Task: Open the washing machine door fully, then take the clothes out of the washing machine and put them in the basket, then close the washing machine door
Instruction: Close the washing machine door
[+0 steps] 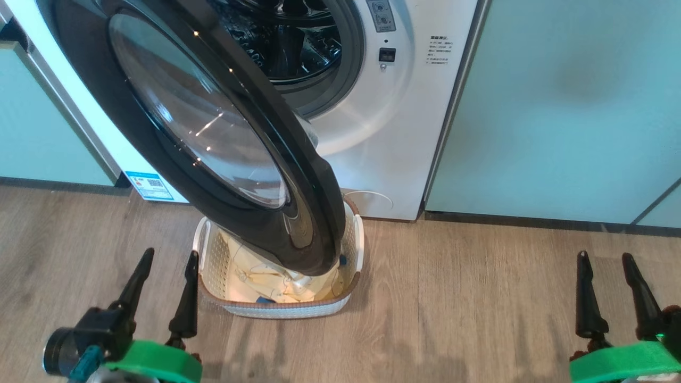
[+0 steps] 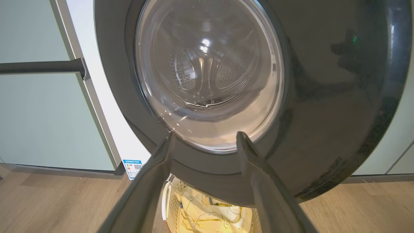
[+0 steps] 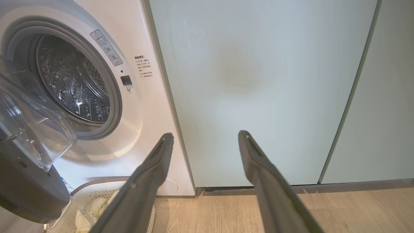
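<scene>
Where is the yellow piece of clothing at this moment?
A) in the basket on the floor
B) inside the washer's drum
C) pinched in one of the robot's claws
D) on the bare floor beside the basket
A: the clothes lie inside the basket, which stands on the floor under the open washing machine door; the left gripper and the right gripper are open and hold nothing.

cabinet panels (image 1: 558, 106): pale green | floor (image 1: 479, 308): wood-look planks | plinth (image 1: 532, 221): dark strip

Door (image 1: 229, 138) overhangs basket (image 1: 276, 308)
</scene>
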Controlling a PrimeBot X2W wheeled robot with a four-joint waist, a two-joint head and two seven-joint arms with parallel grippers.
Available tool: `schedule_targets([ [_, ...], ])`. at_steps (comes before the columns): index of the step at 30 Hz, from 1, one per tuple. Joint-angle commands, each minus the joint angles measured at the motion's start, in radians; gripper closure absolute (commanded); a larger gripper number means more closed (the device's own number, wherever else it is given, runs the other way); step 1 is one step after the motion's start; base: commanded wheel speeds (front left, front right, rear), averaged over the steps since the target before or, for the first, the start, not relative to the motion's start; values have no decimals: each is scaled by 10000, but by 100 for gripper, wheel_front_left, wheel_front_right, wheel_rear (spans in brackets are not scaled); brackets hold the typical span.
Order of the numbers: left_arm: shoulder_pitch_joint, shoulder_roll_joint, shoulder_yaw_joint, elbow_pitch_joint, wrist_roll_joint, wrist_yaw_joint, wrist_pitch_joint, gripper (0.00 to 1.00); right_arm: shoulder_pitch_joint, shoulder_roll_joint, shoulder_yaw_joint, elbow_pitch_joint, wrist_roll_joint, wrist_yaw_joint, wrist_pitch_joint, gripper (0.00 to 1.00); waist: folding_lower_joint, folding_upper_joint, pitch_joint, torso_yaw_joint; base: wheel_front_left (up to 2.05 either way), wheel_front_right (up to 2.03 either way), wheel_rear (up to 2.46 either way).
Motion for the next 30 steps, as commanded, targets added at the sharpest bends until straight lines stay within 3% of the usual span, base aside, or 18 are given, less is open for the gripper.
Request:
schedule_targets([
  [1,-255,84,471,-279,93,-29,-64,0,-76,-166,257,-313,-41,2,-97,0,0,0,3,-10,0,0,0],
  [19,-343,-193,754,-317,281,-246,-64,0,-102,-166,261,-313,-27,2,-97,0,0,0,80,-46,0,0,0],
  [20,-343,-210,769,-323,292,-256,-64,0,-104,-166,270,-300,-15,2,-97,12,0,0,81,-42,0,0,0],
  [21,-344,-223,780,-324,310,-266,-64,0,-101,-166,278,-288,-10,2,-97,63,0,0,80,-34,0,0,0],
  [22,-349,-238,789,-326,317,-281,-64,0,-99,-166,302,-277,10,2,-97,100,0,0,88,-27,0,0,0],
  [30,-468,-348,934,-338,394,-385,-64,0,-149,-166,468,-151,174,2,-97,100,0,0,151,73,0,0,0],
])
